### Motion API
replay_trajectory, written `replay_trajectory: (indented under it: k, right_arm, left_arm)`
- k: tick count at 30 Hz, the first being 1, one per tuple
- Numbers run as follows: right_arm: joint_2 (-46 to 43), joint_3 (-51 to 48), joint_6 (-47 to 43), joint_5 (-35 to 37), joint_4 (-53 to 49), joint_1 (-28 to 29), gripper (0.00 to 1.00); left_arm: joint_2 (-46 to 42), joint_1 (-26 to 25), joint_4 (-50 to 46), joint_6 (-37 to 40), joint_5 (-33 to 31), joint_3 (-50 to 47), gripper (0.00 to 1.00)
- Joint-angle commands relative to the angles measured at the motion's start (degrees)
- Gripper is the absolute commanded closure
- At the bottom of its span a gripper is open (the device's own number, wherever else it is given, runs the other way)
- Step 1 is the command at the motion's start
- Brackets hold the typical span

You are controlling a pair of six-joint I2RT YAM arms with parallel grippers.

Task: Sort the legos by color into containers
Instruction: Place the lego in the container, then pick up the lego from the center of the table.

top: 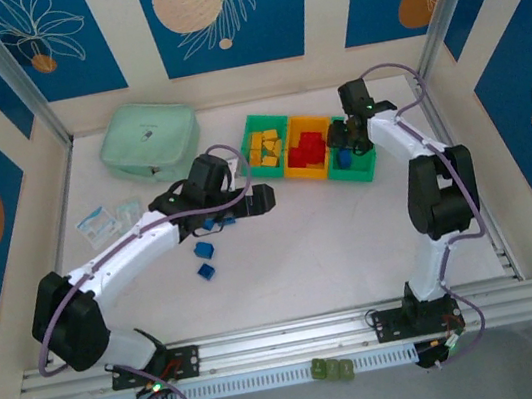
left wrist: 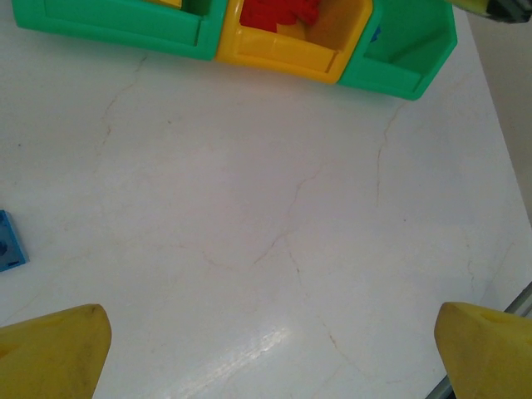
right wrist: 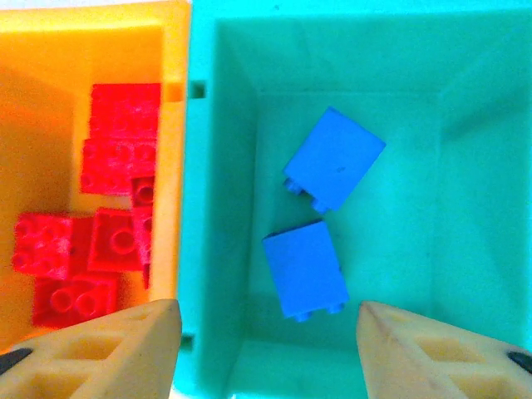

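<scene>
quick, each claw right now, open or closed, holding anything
Left claw: open, holding nothing.
Right claw: open, empty, above two blue legos in the green bin.

blue lego [left wrist: 8,243] cut by left edge, containers [left wrist: 274,51] cropped above

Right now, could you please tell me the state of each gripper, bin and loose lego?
left gripper: open, empty
right gripper: open above right green bin, empty
left green bin: holds yellow legos
orange bin: holds red legos
right green bin: holds two blue legos
loose blue legos: unsorted on table
</scene>
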Motion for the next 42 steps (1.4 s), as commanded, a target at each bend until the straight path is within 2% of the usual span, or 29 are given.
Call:
replay_trajectory:
  k: [1,8,13,23,34,42]
  right_arm:
    - [-5.9,-2.6,0.6,-2.0,-0.3,2.6,0.40]
    - [-11.8,-8.6,1.4,-4.6,-0.3,10.3,0.38]
    - [-13.2,-11.4,1.6,-3.2,0.3,18.9,0.36]
    - [-7.6,-11.7,-0.5,-4.0,7.1,33.6,0.32]
    - [5.8,-3.7,-5.6,-8.1,11.9,37.8,0.28]
    - [13.9,3.3,-9.5,-6.5,11.5,39.2,0.24]
  left_arm:
    - [-3.5,0.1,-1.9,0.9,-1.5,0.2,0.01]
    - [-9.9,0.8,-6.7,1.4,-6.3,-4.0,0.01]
    - [-15.1,1.1,-11.0,0.5,-9.1,-7.7,0.01]
    - [-25.9,1.6,-18.3,-1.0,-14.8,-11.7,0.01]
    - [-33.3,1.7,-24.4,-5.1,-19.8,-12.7,0.01]
    - [-36.3,1.8,-25.7,-7.4,-21.8,-14.2,0.01]
